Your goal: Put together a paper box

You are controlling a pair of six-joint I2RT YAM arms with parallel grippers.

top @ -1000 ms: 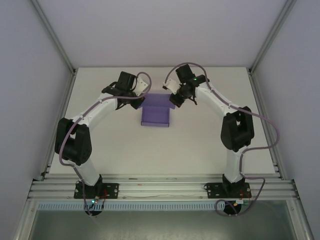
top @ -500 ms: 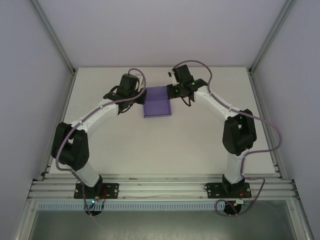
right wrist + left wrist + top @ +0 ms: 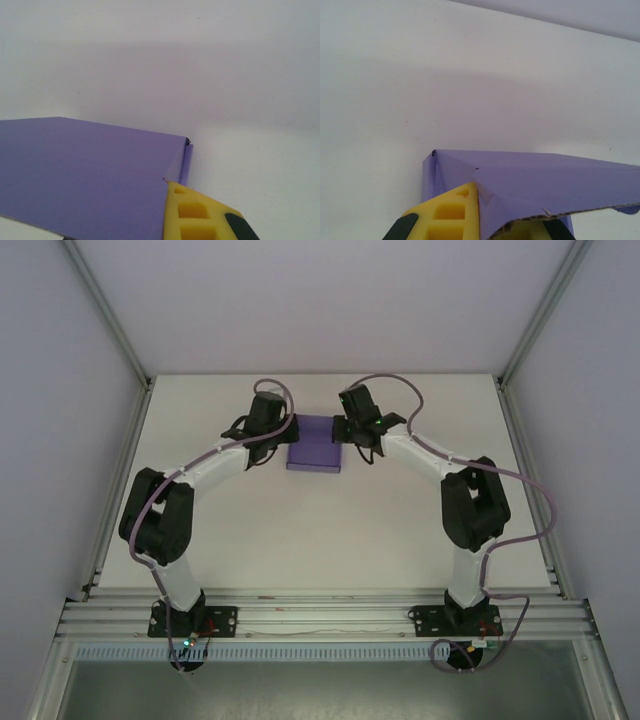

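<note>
Paper box (image 3: 314, 446): assembly looks near done.
Top view: far-centre of table (image 3: 400, 530), folded to open box, lid not yet closed; left gripper (image 3: 284, 434), right gripper (image 3: 344, 432) at opposite sides.
Left wrist: jaws closed, card edge pinched between yellow pads (image 3: 451, 212).
Right wrist: jaws closed, yellow finger (image 3: 192, 212) against top panel edge, apparently pinching.
Left to do, likely: final tuck, release.
</note>
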